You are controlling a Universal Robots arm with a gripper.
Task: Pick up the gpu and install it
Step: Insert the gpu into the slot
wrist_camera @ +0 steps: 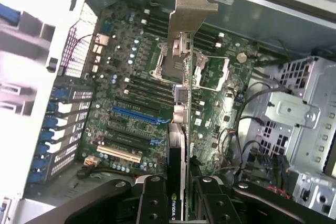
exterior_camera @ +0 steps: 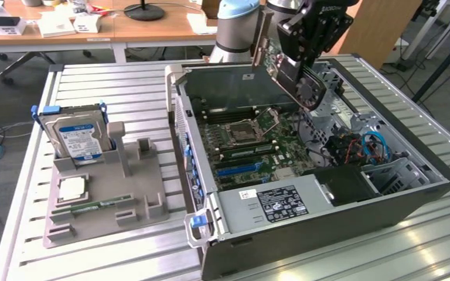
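Computer case (exterior_camera: pixel 350 228): open, lying on a slatted table (exterior_camera: pixel 108 82).
Motherboard (exterior_camera: pixel 245 140): inside the case, slots exposed.
Gpu (wrist_camera: pixel 177 150): on edge above the motherboard, not seated, metal bracket (wrist_camera: pixel 191 9) at the end far from the jaws.
Gripper (wrist_camera: pixel 181 195): jaws clamped on the gpu's two faces.

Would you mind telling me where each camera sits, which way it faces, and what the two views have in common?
Exterior view: off the arm, raised beside the table, looking down across the open computer case; the arm and the gripper show above the case.
Wrist view: on the wrist, looking down along the gpu into the case at the motherboard; the gripper closes on the gpu from both sides.
Shared: the gpu held in the gripper, with the motherboard beneath it.
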